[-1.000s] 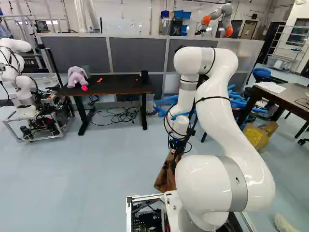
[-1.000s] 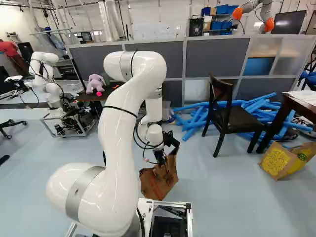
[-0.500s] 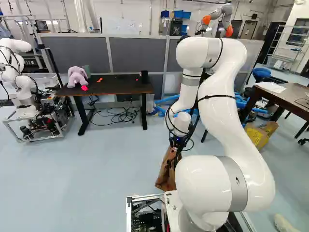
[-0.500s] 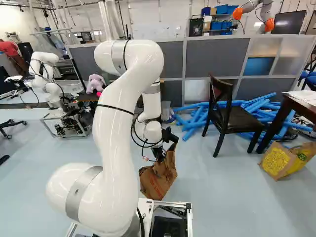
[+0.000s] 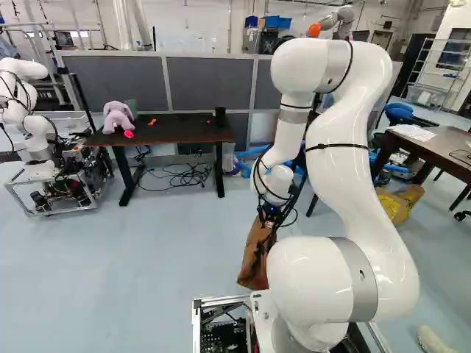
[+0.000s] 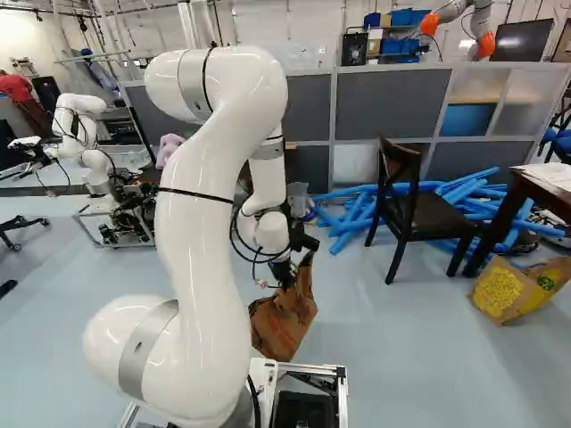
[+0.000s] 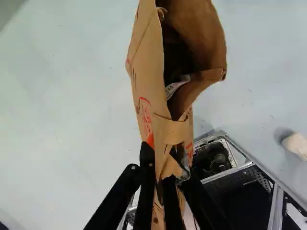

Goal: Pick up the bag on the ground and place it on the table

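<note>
Pinching brown paper bag (image 6: 281, 328), gripper (image 6: 285, 280) nearly closed; bag under it near base (image 6: 337, 369), floor contact unclear. Only wrist view shows pale scrap (image 7: 175, 87) inside bag; only left base view shows black cylinder (image 5: 220, 116) on table (image 5: 173, 131).

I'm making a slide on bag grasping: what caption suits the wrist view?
Black two-fingered claw pinching an open-topped brown paper bag with red printing, pale smooth floor beyond.

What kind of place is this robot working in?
Probably a robotics lab: another robot stands on a metal frame, loose cables lie under the dark table, and grey partitions close off the space.
</note>
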Controlling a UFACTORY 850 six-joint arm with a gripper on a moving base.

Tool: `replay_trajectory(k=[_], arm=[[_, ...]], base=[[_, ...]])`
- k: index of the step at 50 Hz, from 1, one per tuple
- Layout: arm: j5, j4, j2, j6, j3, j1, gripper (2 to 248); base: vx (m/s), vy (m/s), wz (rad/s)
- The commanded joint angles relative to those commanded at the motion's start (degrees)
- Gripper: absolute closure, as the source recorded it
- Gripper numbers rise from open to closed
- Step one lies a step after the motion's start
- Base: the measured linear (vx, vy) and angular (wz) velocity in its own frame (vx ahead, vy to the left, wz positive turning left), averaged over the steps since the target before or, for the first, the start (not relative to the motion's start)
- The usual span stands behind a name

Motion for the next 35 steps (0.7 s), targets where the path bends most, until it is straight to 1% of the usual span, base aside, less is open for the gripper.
replay_trajectory(k=[21, 35], arm=[[-3.3, -2.4, 5.9, 0.0, 3.4, 0.1, 229], [-5.9, -3.7, 9.7, 0.0, 4.8, 0.3, 229]], base=[[0.000, 0.000, 0.000], [0.000, 0.000, 0.000]])
